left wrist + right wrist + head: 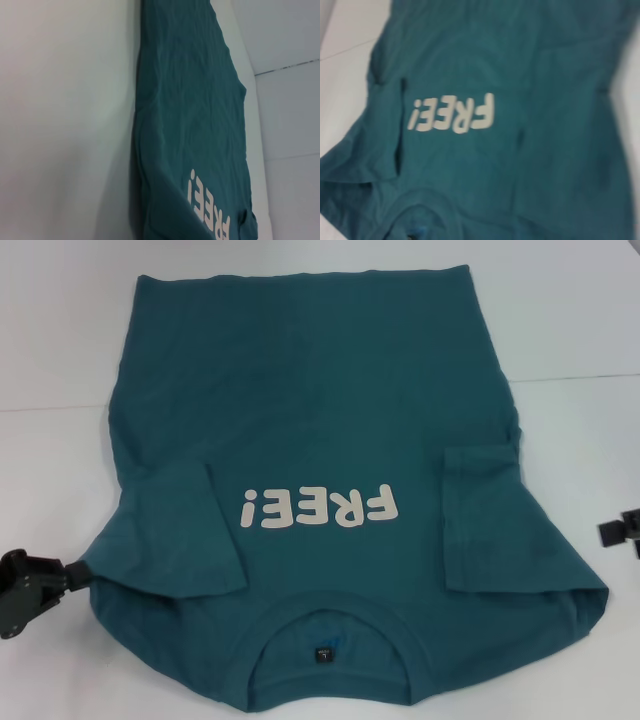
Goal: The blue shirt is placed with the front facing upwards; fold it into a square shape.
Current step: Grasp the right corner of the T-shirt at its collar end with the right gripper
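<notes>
With both sleeves already turned inward, the blue shirt (pixel 330 440) lies flat mid-table, collar at six o'clock; the left gripper (pixel 30 590), at eight o'clock, pinches its shoulder edge; the right gripper (pixel 622 530), at three o'clock, is open and empty.

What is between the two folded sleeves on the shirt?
In the head view, the cream FREE! print sits on the blue shirt, between the left sleeve and right sleeve.
</notes>
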Robot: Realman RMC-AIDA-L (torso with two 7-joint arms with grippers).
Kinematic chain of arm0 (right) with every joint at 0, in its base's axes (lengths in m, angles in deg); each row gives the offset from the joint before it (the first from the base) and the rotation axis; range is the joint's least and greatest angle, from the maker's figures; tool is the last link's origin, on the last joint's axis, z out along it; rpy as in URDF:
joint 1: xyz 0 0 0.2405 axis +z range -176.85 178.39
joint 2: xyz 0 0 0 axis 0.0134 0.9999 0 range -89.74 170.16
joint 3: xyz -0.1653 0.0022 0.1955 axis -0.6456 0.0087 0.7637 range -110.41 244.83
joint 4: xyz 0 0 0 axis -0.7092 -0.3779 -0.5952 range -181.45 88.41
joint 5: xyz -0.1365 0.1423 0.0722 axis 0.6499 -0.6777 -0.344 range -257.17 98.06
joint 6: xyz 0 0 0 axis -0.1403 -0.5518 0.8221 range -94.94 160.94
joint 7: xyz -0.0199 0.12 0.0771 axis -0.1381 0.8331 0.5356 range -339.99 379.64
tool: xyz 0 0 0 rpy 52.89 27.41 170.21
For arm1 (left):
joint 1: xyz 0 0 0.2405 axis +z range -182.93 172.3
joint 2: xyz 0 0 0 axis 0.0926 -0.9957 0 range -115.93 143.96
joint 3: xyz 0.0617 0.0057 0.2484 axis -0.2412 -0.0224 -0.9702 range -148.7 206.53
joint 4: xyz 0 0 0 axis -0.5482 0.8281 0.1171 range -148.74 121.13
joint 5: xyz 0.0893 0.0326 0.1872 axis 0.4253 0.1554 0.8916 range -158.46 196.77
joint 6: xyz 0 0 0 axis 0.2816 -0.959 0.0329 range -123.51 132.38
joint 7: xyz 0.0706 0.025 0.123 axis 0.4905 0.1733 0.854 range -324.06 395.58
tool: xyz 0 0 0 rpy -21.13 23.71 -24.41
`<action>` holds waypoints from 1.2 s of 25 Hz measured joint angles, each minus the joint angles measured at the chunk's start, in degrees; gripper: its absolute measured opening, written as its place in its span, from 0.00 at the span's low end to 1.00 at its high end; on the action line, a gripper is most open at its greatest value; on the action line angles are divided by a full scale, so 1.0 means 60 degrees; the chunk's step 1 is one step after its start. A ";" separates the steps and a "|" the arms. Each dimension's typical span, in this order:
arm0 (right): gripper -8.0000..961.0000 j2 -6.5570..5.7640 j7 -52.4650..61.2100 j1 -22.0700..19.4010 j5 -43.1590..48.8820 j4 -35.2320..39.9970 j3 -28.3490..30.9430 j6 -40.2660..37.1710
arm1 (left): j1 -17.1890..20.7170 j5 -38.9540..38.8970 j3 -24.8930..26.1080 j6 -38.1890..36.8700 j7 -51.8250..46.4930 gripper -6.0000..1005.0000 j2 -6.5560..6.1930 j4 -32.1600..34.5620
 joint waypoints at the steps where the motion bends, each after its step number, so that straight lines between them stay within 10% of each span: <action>1: 0.94 -0.0010 0.0045 -0.0077 0.0048 0.0095 0.0055 -0.0034 | -0.0012 0.0000 0.0000 0.0035 0.0000 0.01 0.0004 -0.0003; 30: 0.94 0.1182 0.0844 0.0479 0.2465 0.0132 0.0021 0.1686 | -0.0063 -0.0093 0.0052 0.0116 -0.0052 0.01 0.0032 -0.0014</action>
